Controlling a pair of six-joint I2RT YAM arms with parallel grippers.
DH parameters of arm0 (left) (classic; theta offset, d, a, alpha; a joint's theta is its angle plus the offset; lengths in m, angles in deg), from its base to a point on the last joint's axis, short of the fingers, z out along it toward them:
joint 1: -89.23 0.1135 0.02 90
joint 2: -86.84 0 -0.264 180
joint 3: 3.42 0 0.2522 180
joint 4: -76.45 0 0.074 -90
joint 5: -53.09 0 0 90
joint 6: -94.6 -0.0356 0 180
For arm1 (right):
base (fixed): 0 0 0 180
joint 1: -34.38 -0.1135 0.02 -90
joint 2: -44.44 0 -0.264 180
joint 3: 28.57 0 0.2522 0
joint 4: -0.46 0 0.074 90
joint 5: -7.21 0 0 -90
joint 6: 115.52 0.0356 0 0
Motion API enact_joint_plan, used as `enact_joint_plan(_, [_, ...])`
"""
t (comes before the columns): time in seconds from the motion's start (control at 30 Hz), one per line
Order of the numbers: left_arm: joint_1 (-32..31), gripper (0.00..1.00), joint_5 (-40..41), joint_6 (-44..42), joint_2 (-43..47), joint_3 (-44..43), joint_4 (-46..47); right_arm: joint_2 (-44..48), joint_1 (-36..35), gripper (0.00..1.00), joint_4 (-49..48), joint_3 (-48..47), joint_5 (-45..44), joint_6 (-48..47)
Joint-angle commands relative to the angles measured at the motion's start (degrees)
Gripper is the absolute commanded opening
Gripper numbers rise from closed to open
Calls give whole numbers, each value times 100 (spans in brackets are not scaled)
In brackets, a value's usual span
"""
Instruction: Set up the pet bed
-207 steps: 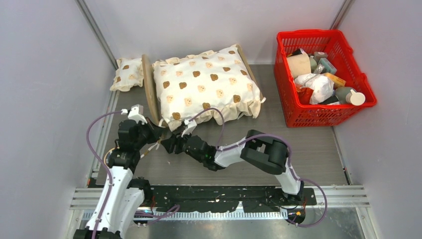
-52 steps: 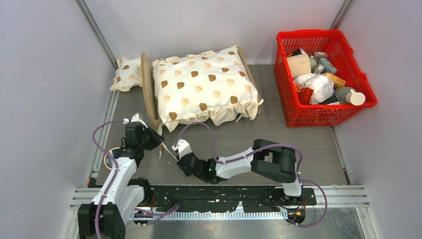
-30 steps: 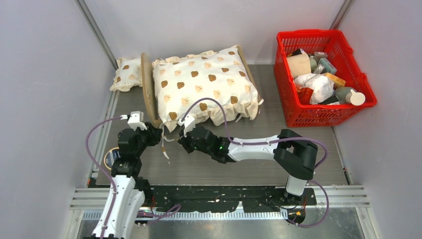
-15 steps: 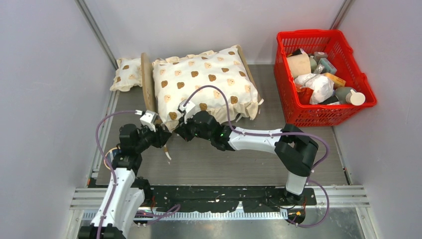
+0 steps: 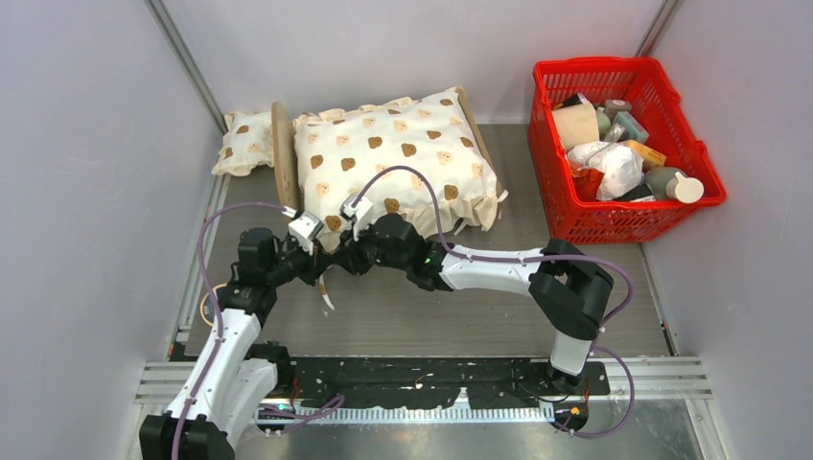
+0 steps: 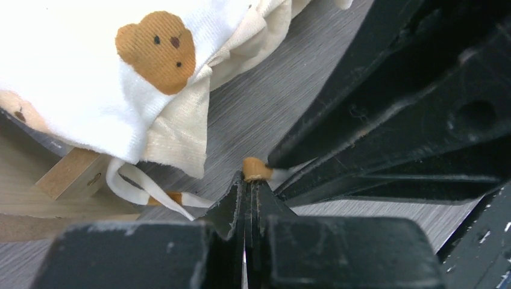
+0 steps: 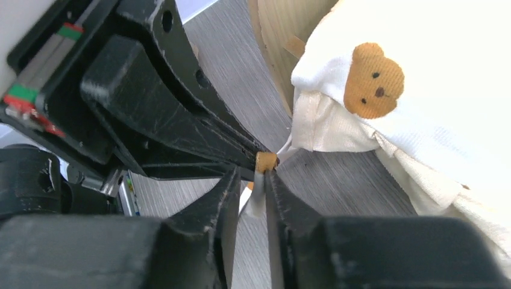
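The pet bed point(image 5: 281, 153) of light wood lies at the back left, its base hidden under a cream bear-print cushion point(image 5: 393, 158). Both grippers meet at the cushion's near left corner. My left gripper point(image 5: 323, 265) is shut on the tan tip point(image 6: 255, 169) of a white tie string point(image 5: 324, 292) hanging from that corner. My right gripper point(image 7: 252, 174) faces it with its jaws a little apart, and the string point(image 7: 258, 195) hangs loose in the gap, against one finger. The bed's wooden edge point(image 7: 289, 30) stands just behind.
A small bear-print pillow point(image 5: 246, 142) lies left of the headboard against the wall. A red basket point(image 5: 614, 222) full of items stands at the back right. A tape roll point(image 5: 213, 297) lies by the left arm. A second tie string point(image 6: 150, 195) trails under the cushion corner.
My left gripper moved right to the right gripper and shut on the string's tip. The right gripper's jaws, shut on the string before, have parted slightly.
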Motion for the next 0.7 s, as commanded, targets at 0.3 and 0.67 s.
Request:
enact_joint_plan(0.3, [-26,0,754,2920,407,317,835,507,44,55,-4118,2020,-643,-194])
enact_joint_plan(0.67, [-17,0,1021,3834,182,416,1064,-377,29,45,-4406,1465,-367,-739])
